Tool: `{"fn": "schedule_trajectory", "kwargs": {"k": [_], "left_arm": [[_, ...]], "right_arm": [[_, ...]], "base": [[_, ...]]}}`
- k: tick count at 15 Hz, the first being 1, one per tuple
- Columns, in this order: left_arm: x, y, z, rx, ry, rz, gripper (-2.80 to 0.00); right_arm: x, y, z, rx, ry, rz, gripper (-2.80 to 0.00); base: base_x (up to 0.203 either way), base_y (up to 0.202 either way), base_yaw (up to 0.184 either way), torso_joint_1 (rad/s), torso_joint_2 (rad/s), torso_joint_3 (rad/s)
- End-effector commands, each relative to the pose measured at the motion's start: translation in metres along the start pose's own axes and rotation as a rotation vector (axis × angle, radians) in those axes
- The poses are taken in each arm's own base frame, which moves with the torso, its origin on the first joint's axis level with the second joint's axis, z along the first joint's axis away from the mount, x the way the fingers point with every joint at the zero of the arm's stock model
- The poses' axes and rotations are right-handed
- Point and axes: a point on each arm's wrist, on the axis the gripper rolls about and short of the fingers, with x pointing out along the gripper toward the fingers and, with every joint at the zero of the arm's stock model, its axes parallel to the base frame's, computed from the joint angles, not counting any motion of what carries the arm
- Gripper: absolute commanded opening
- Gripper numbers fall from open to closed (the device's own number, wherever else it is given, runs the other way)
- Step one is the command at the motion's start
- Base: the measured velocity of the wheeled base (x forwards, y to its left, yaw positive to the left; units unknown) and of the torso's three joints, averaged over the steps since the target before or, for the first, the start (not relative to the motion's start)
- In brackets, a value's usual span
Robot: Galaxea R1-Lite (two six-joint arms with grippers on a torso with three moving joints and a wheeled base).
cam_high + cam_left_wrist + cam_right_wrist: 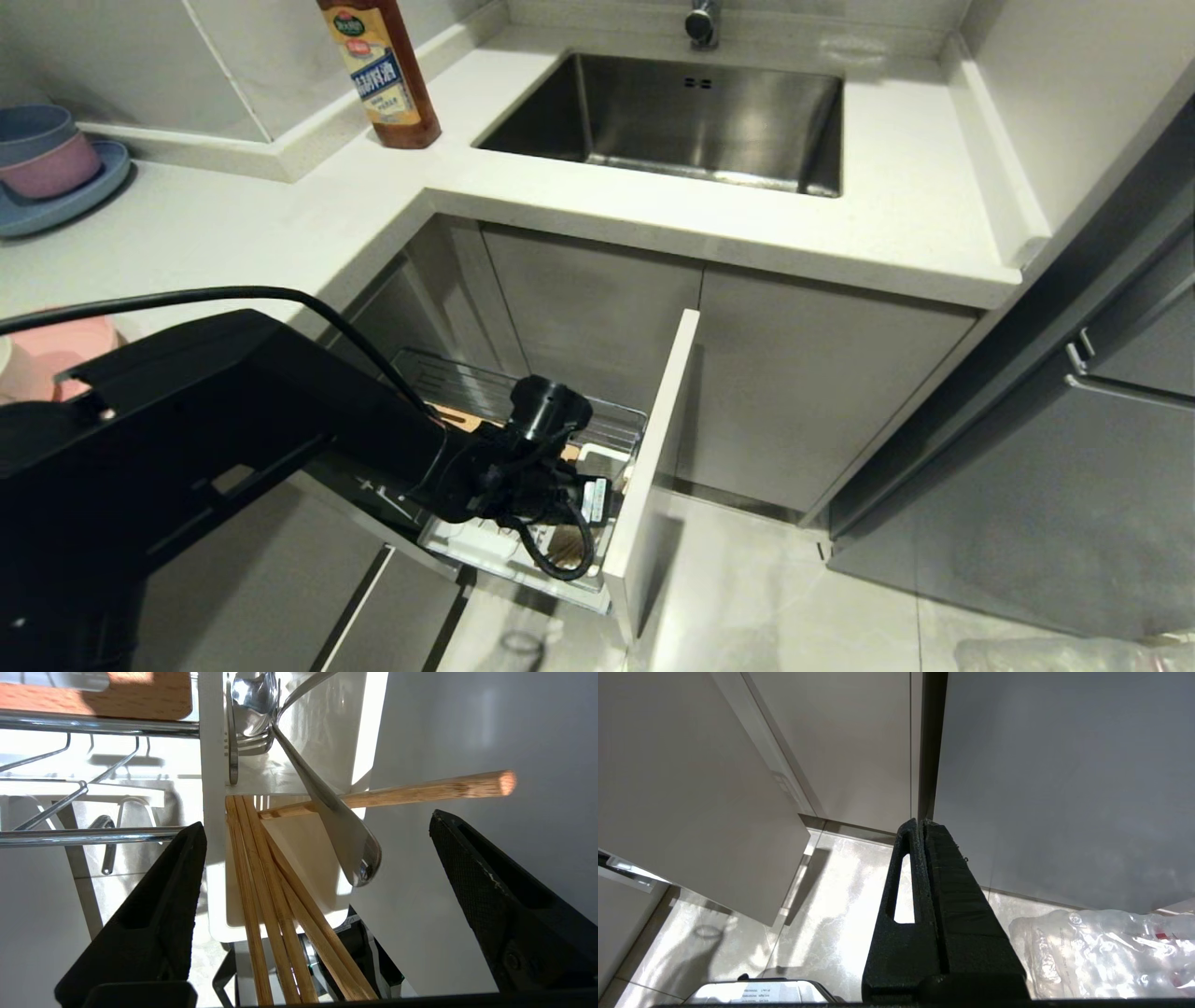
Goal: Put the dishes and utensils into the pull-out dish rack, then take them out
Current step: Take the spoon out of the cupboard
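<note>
My left gripper (317,868) hung over the white utensil cup (215,868) at the front end of the pull-out dish rack (523,392), its jaws spread wide and holding nothing. The chopsticks (266,896) stood in the cup's near compartment, leaning towards me between my fingers (159,905), with one stick (420,788) slanting out across the cup's rim. The spoon (336,826) lay tilted with its handle end up, beside a fork in the far compartment. I judged the utensils loaded, since neither touched my pads. The cup's divider kept the chopsticks apart from the spoon. The slanting stick and the chrome wires (93,835) crowded any way in. The grey door front (653,448) stood just beside the cup. My right gripper (924,868) hung closed and empty over the floor.
</note>
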Motion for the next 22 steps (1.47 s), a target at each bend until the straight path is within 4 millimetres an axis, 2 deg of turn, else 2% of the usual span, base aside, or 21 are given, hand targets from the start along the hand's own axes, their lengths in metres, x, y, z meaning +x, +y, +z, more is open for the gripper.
{"fn": "schedule_trajectory", "kwargs": {"k": [1, 7, 18, 19, 22], "left_arm": [[0.002, 0.000, -0.001, -0.001, 0.004, 0.001, 0.00], [0.005, -0.006, 0.003, 0.017, -0.054, 0.049, 0.00], [0.008, -0.012, -0.001, 0.036, -0.048, 0.074, 0.00], [0.008, -0.012, 0.000, 0.036, -0.050, 0.075, -2.80], [0.008, -0.013, 0.000, 0.032, -0.053, 0.073, -2.80]], "right_arm": [[0.000, 0.000, -0.001, 0.000, 0.001, 0.000, -2.80], [0.000, 0.000, -0.001, 0.000, 0.003, 0.000, -2.80], [0.000, 0.000, 0.000, 0.000, 0.001, 0.000, -2.80], [0.000, 0.000, 0.000, 0.000, 0.001, 0.000, -2.80], [0.000, 0.000, 0.000, 0.000, 0.001, 0.000, -2.80]], "base": [[0.000, 0.000, 0.000, 0.000, 0.00, 0.000], [0.000, 0.000, 0.000, 0.000, 0.00, 0.000], [0.000, 0.000, 0.000, 0.000, 0.00, 0.000], [0.000, 0.000, 0.000, 0.000, 0.00, 0.000], [0.000, 0.000, 0.000, 0.000, 0.00, 0.000]]}}
